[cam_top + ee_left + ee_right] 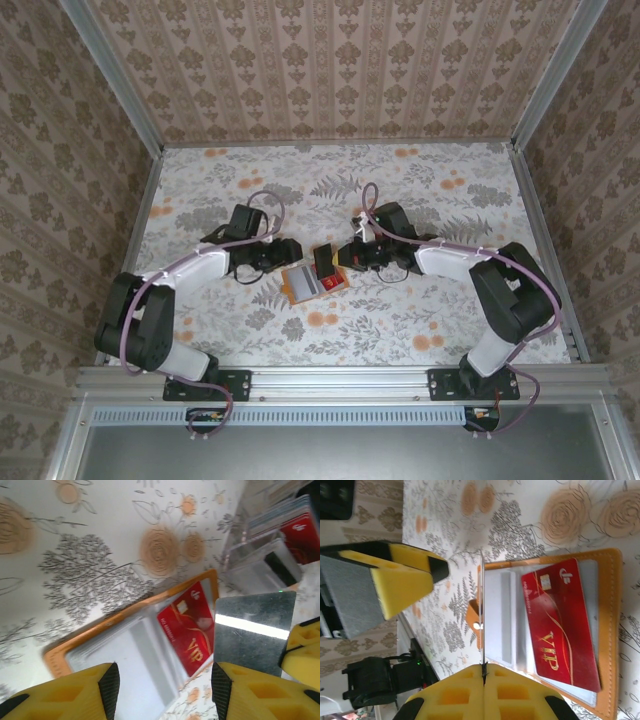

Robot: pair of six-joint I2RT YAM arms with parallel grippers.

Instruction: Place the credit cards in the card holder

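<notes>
Your right gripper (483, 674) has its yellow pads pressed together on a thin grey card (252, 630), pinched by one long edge and held tilted over the table (450, 310). Your left gripper (165, 685) is spread, with nothing between its jaws. The right wrist view gives you the pinched card only edge-on, as a thin dark line rising from the pads, with one of the left gripper's fingers (395, 580) off to the side and clear of it. The left wrist view shows the card's flat face, dull silver-grey with a bright stripe across it, held just beside the left gripper's right-hand pad. From above, both grippers face each other near the middle of the table. The card holder (612, 630) lies open and flat between them, a little nearer the arm bases. It has an orange stitched border and pale grey pockets inside, and a red card (560, 625) with gold "VIP" lettering already sits in one pocket. Just beyond the holder stands a clear slotted rack (250, 545) with stacked cards (300, 535) in it, the front one red. The pinched card hangs over the holder's edge and hides part of it in the left wrist view.
</notes>
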